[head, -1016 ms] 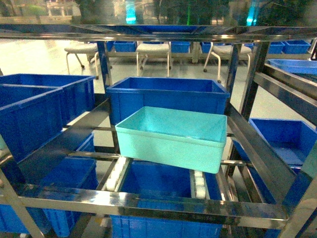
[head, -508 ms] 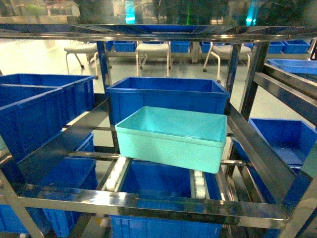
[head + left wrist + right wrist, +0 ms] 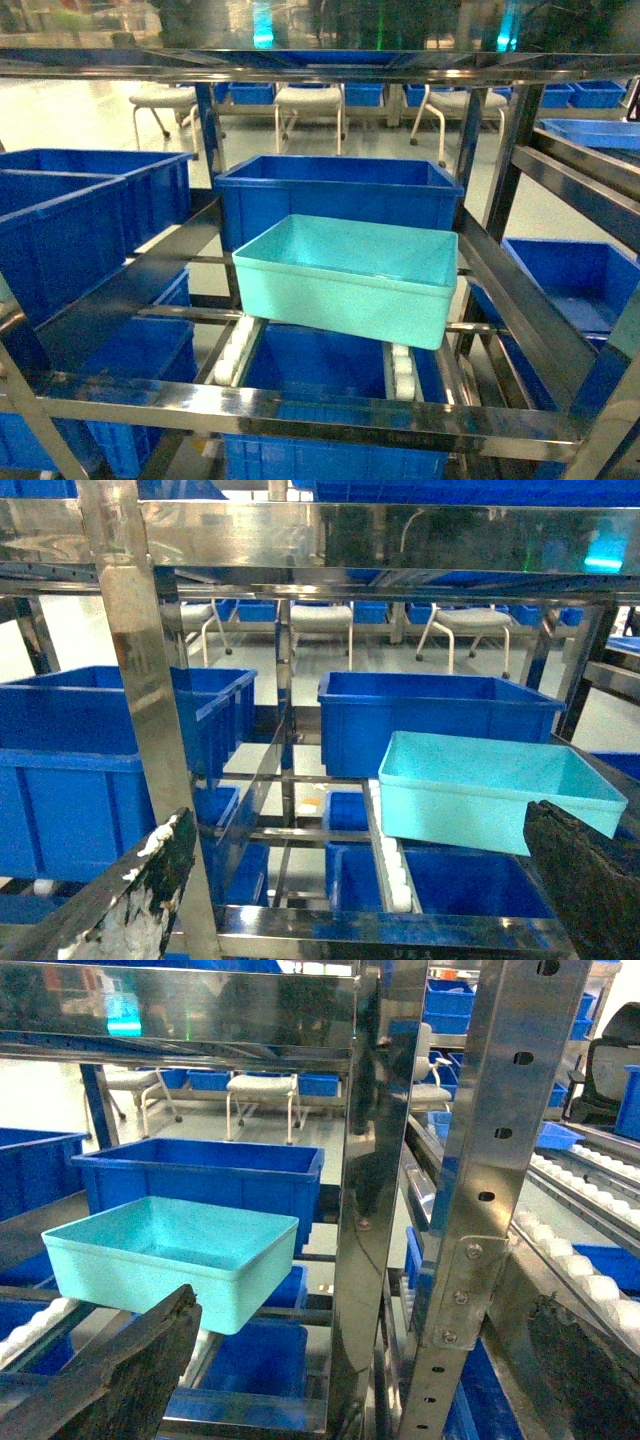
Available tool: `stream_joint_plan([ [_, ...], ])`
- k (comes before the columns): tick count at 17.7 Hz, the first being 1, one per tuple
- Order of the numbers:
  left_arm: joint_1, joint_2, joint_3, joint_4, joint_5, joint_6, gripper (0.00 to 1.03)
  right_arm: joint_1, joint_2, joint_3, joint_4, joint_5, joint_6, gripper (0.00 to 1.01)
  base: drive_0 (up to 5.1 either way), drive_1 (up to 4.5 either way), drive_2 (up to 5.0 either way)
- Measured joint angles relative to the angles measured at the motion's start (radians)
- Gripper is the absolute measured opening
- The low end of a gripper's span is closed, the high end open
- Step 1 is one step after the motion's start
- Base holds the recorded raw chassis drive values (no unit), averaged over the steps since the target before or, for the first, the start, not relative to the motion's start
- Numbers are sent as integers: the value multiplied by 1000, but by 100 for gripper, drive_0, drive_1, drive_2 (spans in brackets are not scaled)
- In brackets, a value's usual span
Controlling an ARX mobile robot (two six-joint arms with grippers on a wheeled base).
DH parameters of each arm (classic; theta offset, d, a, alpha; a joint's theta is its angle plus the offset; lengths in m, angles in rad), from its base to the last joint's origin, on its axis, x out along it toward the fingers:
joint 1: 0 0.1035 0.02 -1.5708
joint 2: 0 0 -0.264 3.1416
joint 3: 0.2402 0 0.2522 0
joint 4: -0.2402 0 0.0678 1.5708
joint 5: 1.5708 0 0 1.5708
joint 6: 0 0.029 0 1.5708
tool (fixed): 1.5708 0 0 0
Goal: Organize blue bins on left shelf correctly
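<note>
Turquoise bin (image 3: 345,280) rests skewed on shelf (image 3: 300,410) rollers (image 3: 232,352), awaiting alignment; both grippers, left (image 3: 350,900) and right (image 3: 370,1380), spread wide, empty.

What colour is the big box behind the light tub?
Dark blue crate, clearest in the head view.

Legible text, labels, brands, numbers, signs: none. The faint stamped marking on the shiny stainless-steel front bar (image 3: 420,436), lower centre of the head view and bottom edge of the left wrist view, is too blurred to read.
</note>
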Motion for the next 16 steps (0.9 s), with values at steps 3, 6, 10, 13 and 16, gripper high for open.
stream_joint_plan([
  [3, 0, 0, 0, 0, 0, 0, 98, 0, 0, 0, 0, 0, 0, 98, 0, 0, 0],
  [6, 0, 0, 0, 0, 0, 0, 98, 0, 0, 0, 0, 0, 0, 98, 0, 0, 0],
  [10, 0, 0, 0, 0, 0, 0, 98, 0, 0, 0, 0, 0, 0, 98, 0, 0, 0],
  [13, 0, 0, 0, 0, 0, 0, 98, 0, 0, 0, 0, 0, 0, 98, 0, 0, 0],
  [16, 0, 0, 0, 0, 0, 0, 98, 0, 0, 0, 0, 0, 0, 98, 0, 0, 0],
])
